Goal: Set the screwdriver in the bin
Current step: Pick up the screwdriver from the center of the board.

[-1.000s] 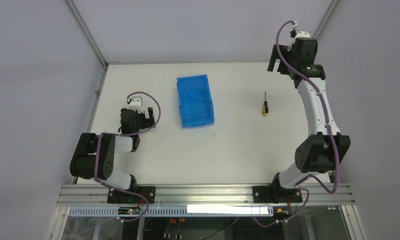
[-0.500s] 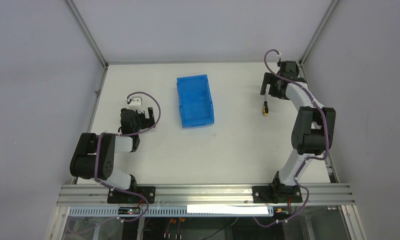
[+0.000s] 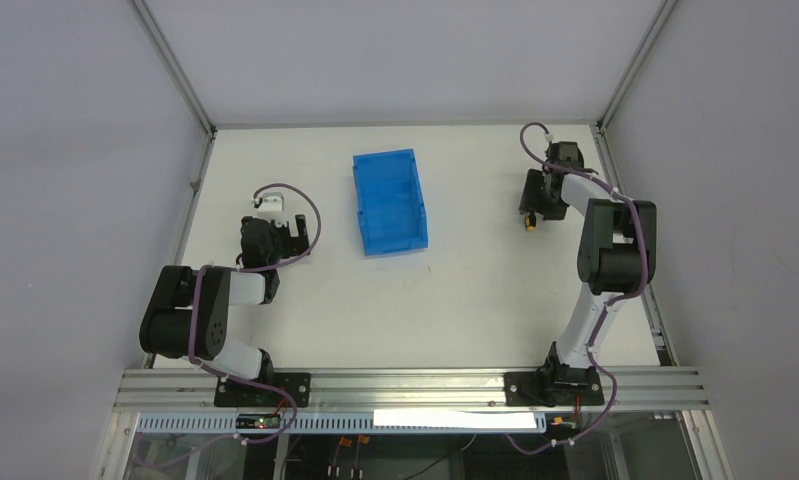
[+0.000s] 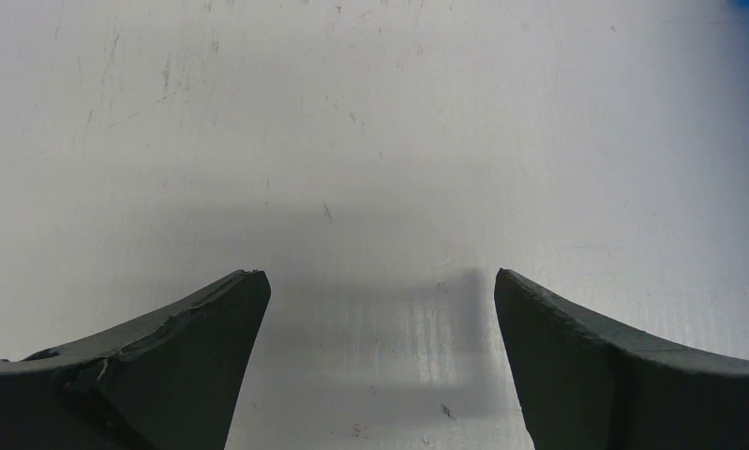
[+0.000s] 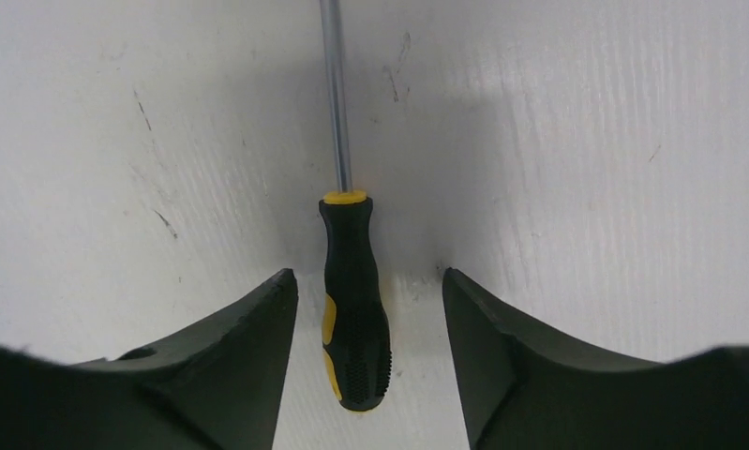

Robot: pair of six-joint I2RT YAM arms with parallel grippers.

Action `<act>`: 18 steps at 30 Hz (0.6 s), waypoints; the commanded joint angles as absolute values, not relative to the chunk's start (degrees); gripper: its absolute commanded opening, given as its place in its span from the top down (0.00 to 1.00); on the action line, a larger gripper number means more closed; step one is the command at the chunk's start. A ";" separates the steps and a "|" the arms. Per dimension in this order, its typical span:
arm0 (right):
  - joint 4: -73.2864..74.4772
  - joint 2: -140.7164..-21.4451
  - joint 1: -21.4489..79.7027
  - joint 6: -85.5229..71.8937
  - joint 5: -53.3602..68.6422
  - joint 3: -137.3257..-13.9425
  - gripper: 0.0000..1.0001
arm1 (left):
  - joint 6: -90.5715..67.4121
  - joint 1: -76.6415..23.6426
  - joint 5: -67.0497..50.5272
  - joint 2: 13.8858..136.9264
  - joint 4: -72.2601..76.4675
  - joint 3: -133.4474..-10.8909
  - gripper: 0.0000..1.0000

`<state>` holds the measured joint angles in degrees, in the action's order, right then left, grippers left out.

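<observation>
Half open, the right tool (image 5: 368, 277) straddles the screwdriver (image 5: 353, 309) handle lying on the tabletop (image 5: 586, 141), a clear gap on either side, holding nothing.

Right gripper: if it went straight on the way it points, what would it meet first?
The screwdriver handle, lying between the open fingers of the right gripper; the table right beneath it. Remaining gap unclear.

White scuffed table (image 3: 475, 300), grey walls (image 3: 75, 150), aluminium rail (image 3: 405, 385)
</observation>
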<state>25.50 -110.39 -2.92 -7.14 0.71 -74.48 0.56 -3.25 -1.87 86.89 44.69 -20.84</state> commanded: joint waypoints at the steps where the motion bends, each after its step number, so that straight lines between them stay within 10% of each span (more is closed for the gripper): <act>1: 23.51 -110.57 -3.25 -7.45 0.44 -74.40 0.41 | 0.16 -2.50 -1.90 86.39 46.23 -21.88 0.00; 10: 26.41 -108.62 -3.16 -5.95 -1.40 -75.87 0.76 | 0.14 -2.52 -1.86 86.38 46.28 -21.88 0.00; 18: 32.25 -101.77 -3.16 -5.26 -0.45 -80.10 0.80 | 0.12 -2.49 -1.82 86.40 46.24 -21.88 0.00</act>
